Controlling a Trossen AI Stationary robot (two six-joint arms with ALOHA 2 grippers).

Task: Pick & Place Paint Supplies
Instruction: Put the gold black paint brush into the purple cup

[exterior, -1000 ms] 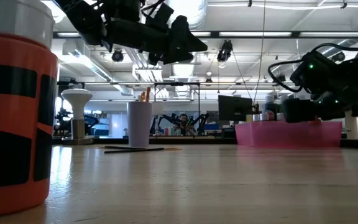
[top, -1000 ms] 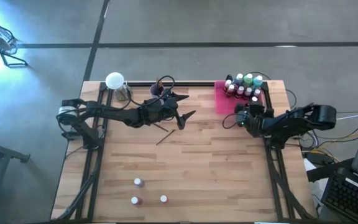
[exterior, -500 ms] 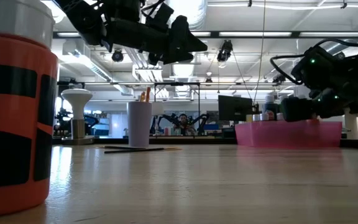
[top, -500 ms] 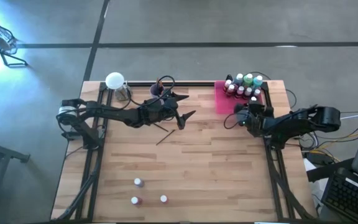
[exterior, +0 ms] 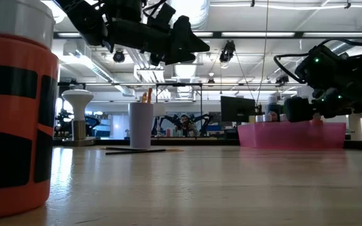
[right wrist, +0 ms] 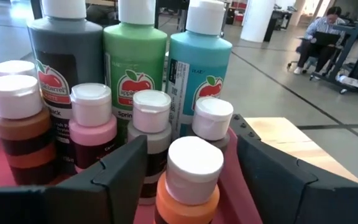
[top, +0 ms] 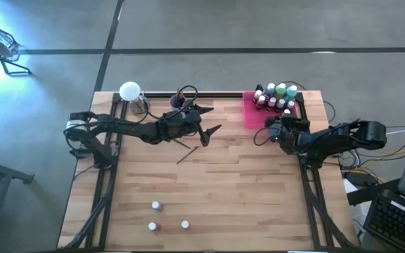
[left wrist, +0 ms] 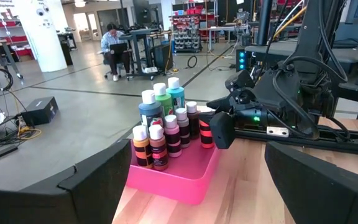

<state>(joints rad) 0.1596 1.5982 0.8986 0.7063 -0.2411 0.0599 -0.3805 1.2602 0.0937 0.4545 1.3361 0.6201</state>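
High view: the right gripper [top: 268, 133] hangs at the pink tray [top: 249, 112], where paint bottles [top: 275, 97] are gathered; three stray bottles [top: 157, 206] wait on the worktop [top: 245, 197].

Right wrist view: its fingers spread wide around an orange bottle [right wrist: 188, 180]. One label reads "Spring".

Left wrist view: the left gripper [left wrist: 185, 186] gapes, empty.

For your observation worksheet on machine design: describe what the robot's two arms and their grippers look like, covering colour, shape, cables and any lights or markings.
Both arms are matte black, built of jointed segments. The left gripper ends in two slim, pointed black fingers. The right gripper is blockier, with black cables looping above it, small green lights and a white label on its body. Its fingers are broad, angular dark plastic.
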